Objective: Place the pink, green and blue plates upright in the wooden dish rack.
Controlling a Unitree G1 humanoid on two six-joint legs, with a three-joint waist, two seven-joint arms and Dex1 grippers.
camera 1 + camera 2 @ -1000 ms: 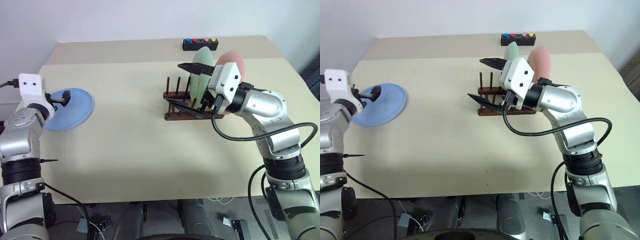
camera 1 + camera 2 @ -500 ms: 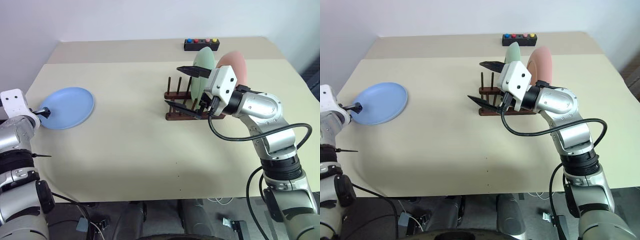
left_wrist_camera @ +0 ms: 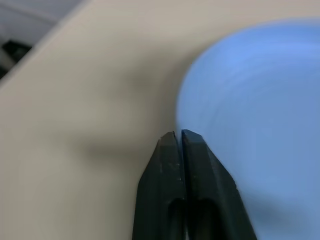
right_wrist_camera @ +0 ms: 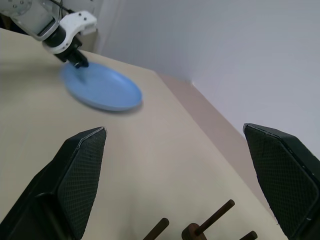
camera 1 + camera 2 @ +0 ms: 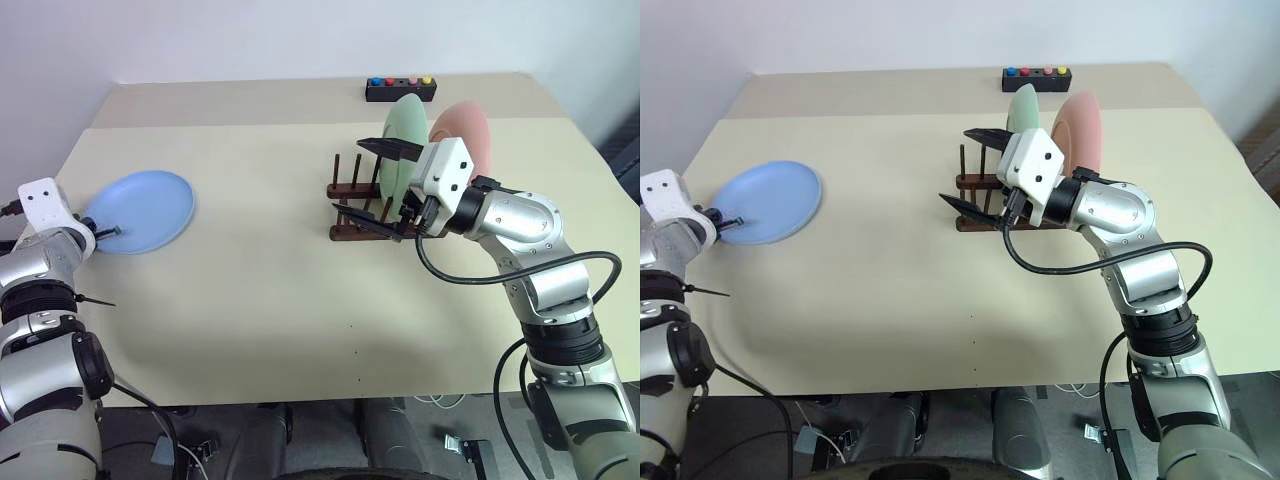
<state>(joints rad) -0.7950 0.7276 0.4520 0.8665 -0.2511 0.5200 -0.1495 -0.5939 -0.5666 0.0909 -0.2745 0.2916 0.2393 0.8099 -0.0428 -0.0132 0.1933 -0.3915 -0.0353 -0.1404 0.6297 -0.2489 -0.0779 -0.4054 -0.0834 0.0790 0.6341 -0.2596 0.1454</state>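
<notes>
dish rack (image 5: 375,205): green plate (image 5: 400,140) and pink plate (image 5: 462,135) stand upright in it, two of three done; blue plate (image 5: 140,211) lies on the table (image 5: 280,290) well apart from the rack, one left. left gripper (image 3: 179,136): fingers pressed together at the blue plate's rim, apparently beside it rather than gripping it; right gripper (image 5: 372,182): fingers wide apart, empty, just before the rack.

one plate (image 5: 139,211) flat on the surface (image 5: 250,300) at left, rack (image 5: 375,212) right of centre holding two upright plates (image 5: 401,140), button box (image 5: 400,89) behind it
</notes>
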